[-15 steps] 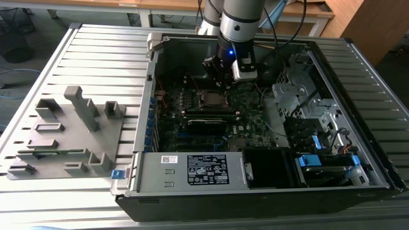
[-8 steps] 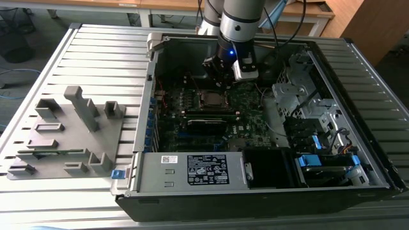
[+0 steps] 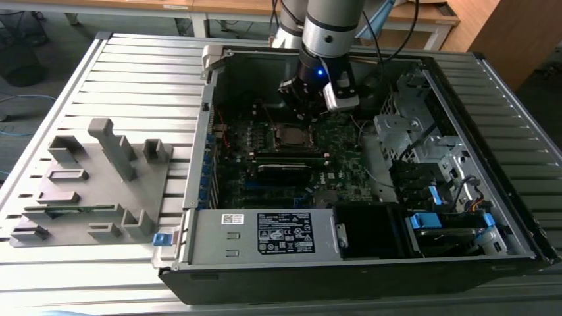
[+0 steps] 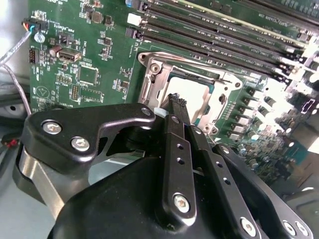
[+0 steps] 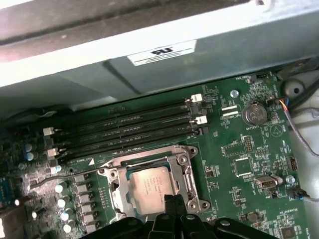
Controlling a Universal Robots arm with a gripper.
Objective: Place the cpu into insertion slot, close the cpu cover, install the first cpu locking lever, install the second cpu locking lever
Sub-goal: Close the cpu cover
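1. cpu (image 5: 147, 185): on my feed in the first wrist view it lies flat in the insertion slot (image 5: 149, 174), dull silver top up. There is faint print on it that I can't make out.
2. I see the cpu cover (image 5: 187, 172) lying down around the chip as a silvery frame, with the metal top showing through its window.
3. A thin wire lever (image 5: 65, 177) reaches out from the socket's corner towards a row of capacitors. I cannot tell whether it is latched.
4. My gripper (image 4: 178, 99) has its fingers pressed together with nothing between them. In the second wrist view the tip hovers just over the socket's edge, and I can't tell whether it touches.
5. In the exterior view the arm (image 3: 333, 20) reaches down into the open computer case (image 3: 202, 66), which lies on the slatted desk (image 3: 131, 72).
6. Labels I can spot:
   - a white sticker (image 5: 159, 52) on the grey metal wall beyond the memory slots (image 5: 124, 129);
   - a black printed label (image 3: 283, 234) on the grey housing at the case's near side;
   - white lettering across the green motherboard (image 5: 239, 159).
7. A coin cell (image 5: 255, 113) sits on the board, well apart from the socket.
8. A grey parts fixture (image 3: 88, 184) stands on the desk at the exterior view's left, beside the case.
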